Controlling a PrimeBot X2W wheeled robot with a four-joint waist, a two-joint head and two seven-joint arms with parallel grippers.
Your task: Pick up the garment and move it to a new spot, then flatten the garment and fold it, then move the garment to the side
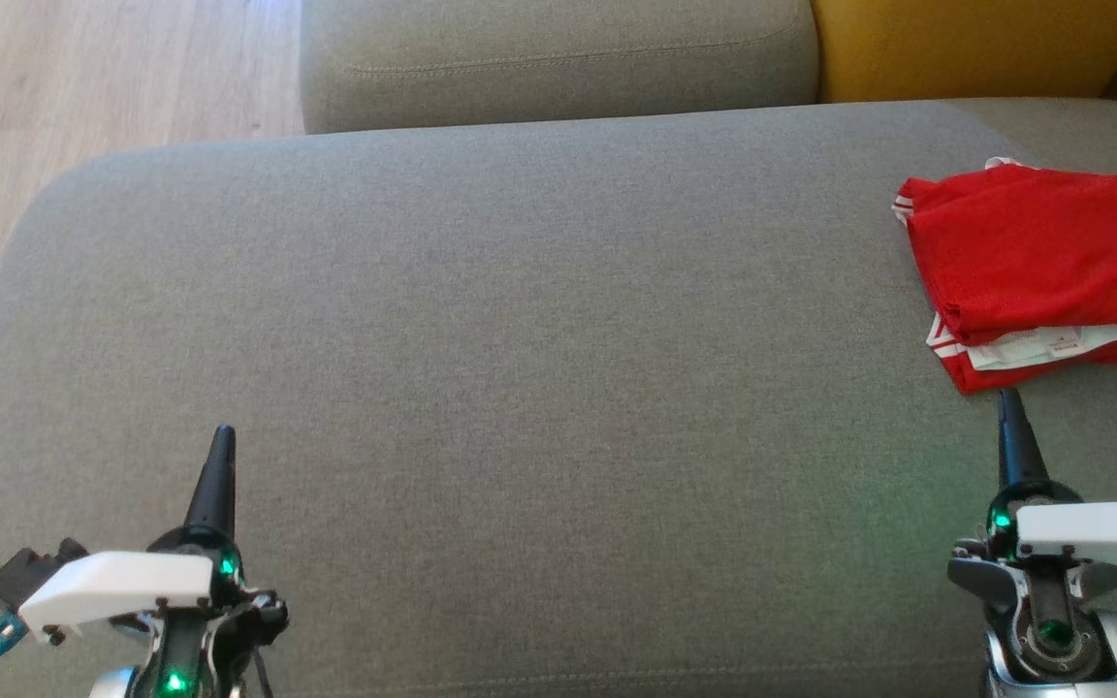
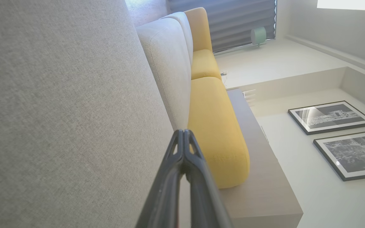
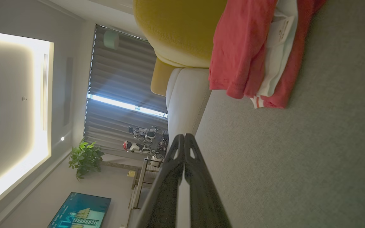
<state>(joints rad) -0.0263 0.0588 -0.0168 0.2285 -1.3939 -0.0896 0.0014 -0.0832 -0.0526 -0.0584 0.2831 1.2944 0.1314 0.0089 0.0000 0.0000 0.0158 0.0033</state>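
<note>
Seemingly finishing: the right gripper (image 1: 1007, 399) and left gripper (image 1: 222, 438) are hovering apart, each shut, empty, over the sofa seat's (image 1: 520, 339) near edge. The folded red garment (image 1: 1043, 252) is lying at the seat's right end, probably calling only for pulling clear.

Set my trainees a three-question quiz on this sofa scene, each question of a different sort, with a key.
1. True or false: the red garment lies folded on the grey seat cushion, toward the robot's right.
2. The right gripper is: A) shut on the garment; B) shut, empty, near the garment; C) wide open above it.
3. Fill in: the back cushion behind the garment is coloured ____.
Key: 1 true; 2 B; 3 yellow.
</note>
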